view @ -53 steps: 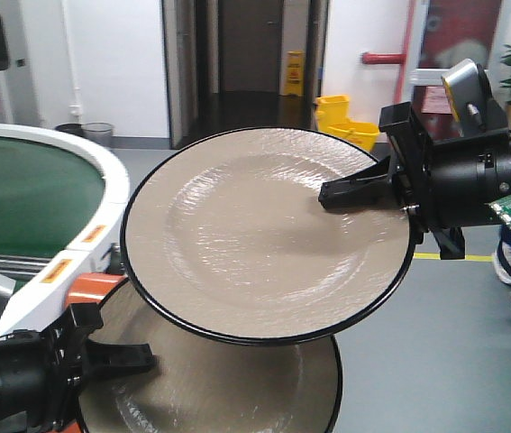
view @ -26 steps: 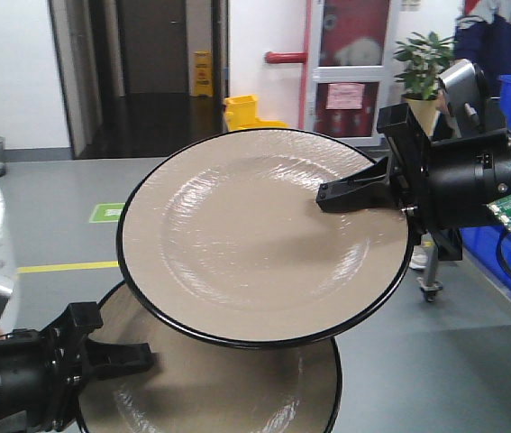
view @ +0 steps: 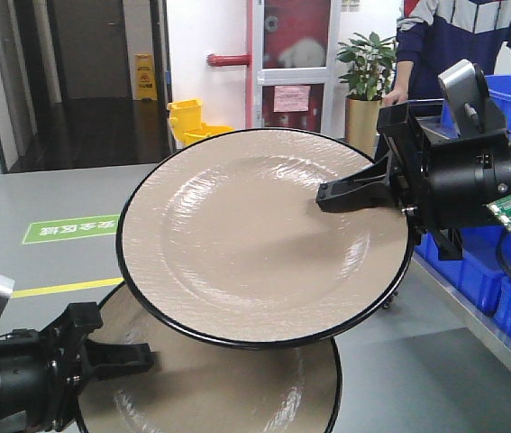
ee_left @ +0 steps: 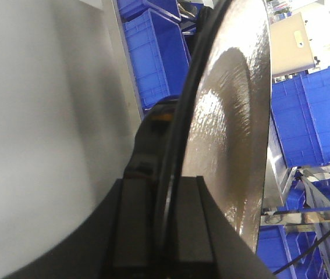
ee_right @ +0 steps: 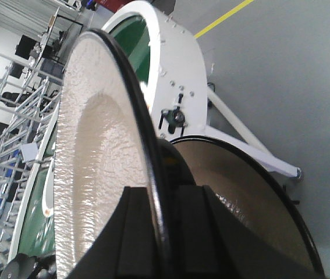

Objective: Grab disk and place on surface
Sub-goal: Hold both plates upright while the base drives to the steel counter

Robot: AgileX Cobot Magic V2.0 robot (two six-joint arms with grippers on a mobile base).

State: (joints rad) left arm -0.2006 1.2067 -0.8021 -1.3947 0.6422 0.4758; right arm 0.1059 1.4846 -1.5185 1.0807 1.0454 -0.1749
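While both arms hang over the grey floor, the right gripper pinches the rim of the upper plate, beige with a black edge, and holds it tilted in the air. The left gripper is clamped on the rim of the lower plate, which lies partly beneath the upper one. Blue crates stand to the right.

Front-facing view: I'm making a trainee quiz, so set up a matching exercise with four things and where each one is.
1. upper plate
2. lower plate
3. mop bucket
4. potted plant

a. yellow, on the floor behind
b. rim in left gripper
c. beside the person
d. rim in right gripper

Pairs: 1-d, 2-b, 3-a, 4-c
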